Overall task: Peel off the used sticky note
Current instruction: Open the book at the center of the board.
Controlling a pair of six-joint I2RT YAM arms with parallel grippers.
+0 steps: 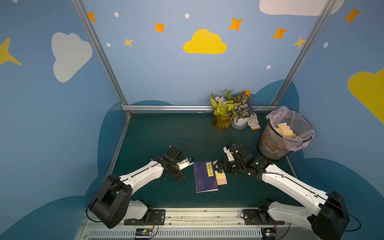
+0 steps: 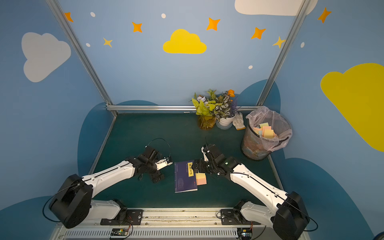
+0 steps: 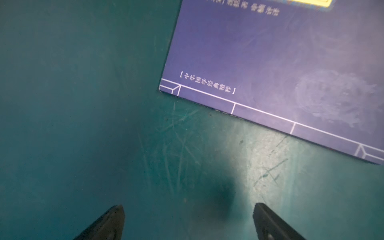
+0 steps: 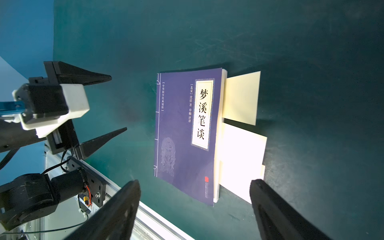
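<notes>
The book lies flat near the middle of the green table, its spine toward the robot's left and its page edge toward the right. The sticky notes stick out from that page edge and lie on the table, a yellow sheet over a pink one. In the right wrist view another pale yellow note pokes out nearer the book's far end, apart from the brighter sheets.

The whole left half of the table is bare. There is also open table between the book's far edge and the plants and glove against the back rail. The book's near edge sits well clear of the front rail. The wire bin, lined with a bag and holding coloured notes, stands in the far right corner, close behind the right arm's wrist, so room is tighter on that side.

The right gripper hangs over the book's far right corner, beside the notes. Its jaws stand wide apart with nothing between them. Whether a fingertip touches paper cannot be told.

The left gripper sits just beside the spine edge, near the far left corner, pointing at the book. Its jaws are spread wide and empty, with only scratched table beneath, apart from the cover.
</notes>
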